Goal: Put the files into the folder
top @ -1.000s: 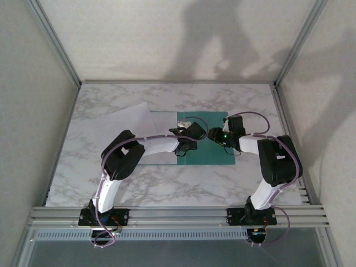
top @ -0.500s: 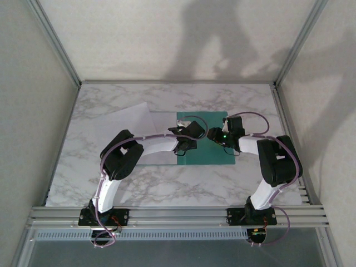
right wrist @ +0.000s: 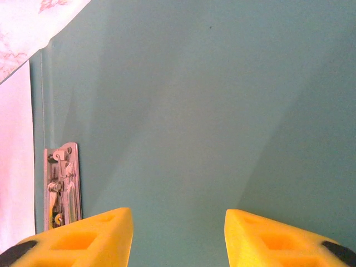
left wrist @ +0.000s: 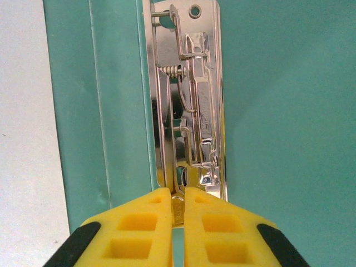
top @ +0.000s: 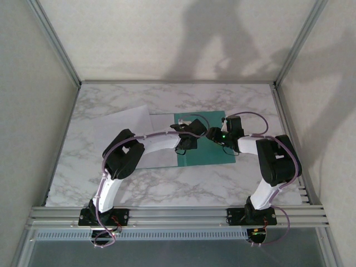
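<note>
**A:** How did the jaws stand?

**B:** The left gripper (left wrist: pixel 178 192) was closed, its yellow fingers pinching the near end of the spring clip (left wrist: pixel 194 100) by the fold of the folder (top: pixel 214 156). The right gripper (right wrist: pixel 178 219) stood open with nothing between its fingers, low over the folder's bare right leaf (right wrist: pixel 222 111). I could not tell whether it touched the card.

**A:** What would the step take to go well?

**B:** I judged the step to be raising the clip's lever so that sheets could slide under it. The pinch sat on thin, slick metal, so the pull should follow the lever's own swing rather than drag sideways. Pressing the right gripper onto the leaf would stop the light card riding up.

**A:** And the files?

**B:** The files (top: pixel 119 119) lay left of the fold. One sheet was angled toward the far-left corner of the desk (top: pixel 167 186), and another lay flat just beside the spine. None was under the clip yet.

**A:** Room to move?

**B:** It was tight over the fold, where the two wrists nearly met. Bare marble lay open along the desk's near edge and left side. The right arm's elbow took up much of the strip toward the right edge.
</note>
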